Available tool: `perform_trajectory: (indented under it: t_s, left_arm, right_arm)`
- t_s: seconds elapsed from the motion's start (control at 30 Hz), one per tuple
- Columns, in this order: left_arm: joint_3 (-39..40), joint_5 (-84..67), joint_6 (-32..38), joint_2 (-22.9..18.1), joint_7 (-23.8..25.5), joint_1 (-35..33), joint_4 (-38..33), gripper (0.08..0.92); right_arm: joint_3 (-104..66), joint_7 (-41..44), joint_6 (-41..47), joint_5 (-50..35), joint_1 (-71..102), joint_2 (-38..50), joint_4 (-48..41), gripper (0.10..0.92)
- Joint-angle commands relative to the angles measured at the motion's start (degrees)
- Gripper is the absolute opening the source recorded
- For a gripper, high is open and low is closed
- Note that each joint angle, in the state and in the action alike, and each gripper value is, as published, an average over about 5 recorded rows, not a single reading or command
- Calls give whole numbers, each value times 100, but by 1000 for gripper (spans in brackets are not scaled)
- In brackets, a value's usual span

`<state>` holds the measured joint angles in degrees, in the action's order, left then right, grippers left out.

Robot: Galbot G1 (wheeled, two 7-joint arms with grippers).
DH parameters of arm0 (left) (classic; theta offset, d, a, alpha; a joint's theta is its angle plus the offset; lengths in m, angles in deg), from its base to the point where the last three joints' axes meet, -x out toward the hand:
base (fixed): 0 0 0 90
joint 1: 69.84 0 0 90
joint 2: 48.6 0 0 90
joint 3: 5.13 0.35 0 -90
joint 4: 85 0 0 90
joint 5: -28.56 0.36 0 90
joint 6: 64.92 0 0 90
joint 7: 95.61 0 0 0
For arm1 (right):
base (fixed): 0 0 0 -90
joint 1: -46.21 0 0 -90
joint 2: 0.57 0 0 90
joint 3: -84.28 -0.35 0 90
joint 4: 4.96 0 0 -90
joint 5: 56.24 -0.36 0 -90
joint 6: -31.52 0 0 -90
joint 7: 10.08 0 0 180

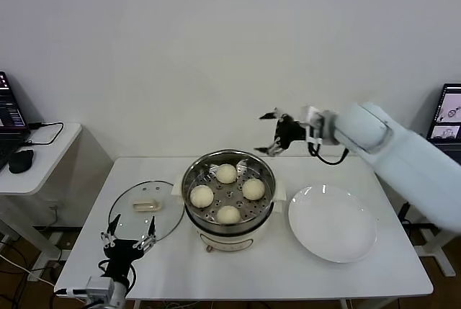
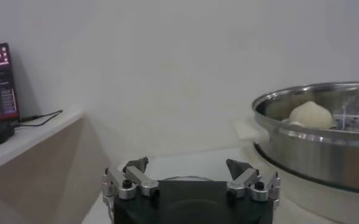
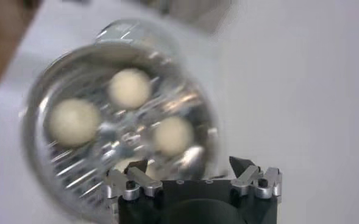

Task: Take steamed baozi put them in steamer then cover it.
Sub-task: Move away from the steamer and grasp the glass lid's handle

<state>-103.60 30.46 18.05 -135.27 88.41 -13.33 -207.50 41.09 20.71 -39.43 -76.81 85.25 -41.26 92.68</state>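
Observation:
Four cream-white baozi point(image 1: 227, 173) lie on the perforated tray inside the shiny steel steamer point(image 1: 193, 179) at the table's middle. The glass cover point(image 1: 130, 204) with its cream handle lies flat on the table left of the steamer. My right gripper point(image 1: 272, 132) is open and empty, raised behind the steamer's back right rim; its wrist view looks down on the baozi point(image 3: 130, 87) in the steamer point(image 3: 42, 85). My left gripper point(image 1: 130, 238) is open and empty, raised at the front left, just in front of the cover. The left wrist view shows the steamer point(image 2: 313, 143) off to one side.
An empty white plate point(image 1: 333, 222) lies right of the steamer. A side table point(image 1: 32, 161) with a laptop, mouse and cables stands at the left. A screen point(image 1: 448, 111) shows at the far right. A white wall is behind the table.

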Motion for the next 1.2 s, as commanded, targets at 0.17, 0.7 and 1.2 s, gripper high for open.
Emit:
perform_trajectory:
  t_s: [0.17,0.7,1.2]
  left_arm:
    - [172,-253,340,31,-405,81,143,823]
    - [-33,966,525,428,-415,817,833,823]
    - [812,6876,711,1901,-1809,1450,2330,823]
  right_arm:
    - [-5444,-2782,-1617,-641,5410,-1461,959,823]
    - [-6199,-3148,-2471,-887,7669,-3042,1020,823]
    - [-6061,-3267,-2422,-842,8004,-3193,1417,823]
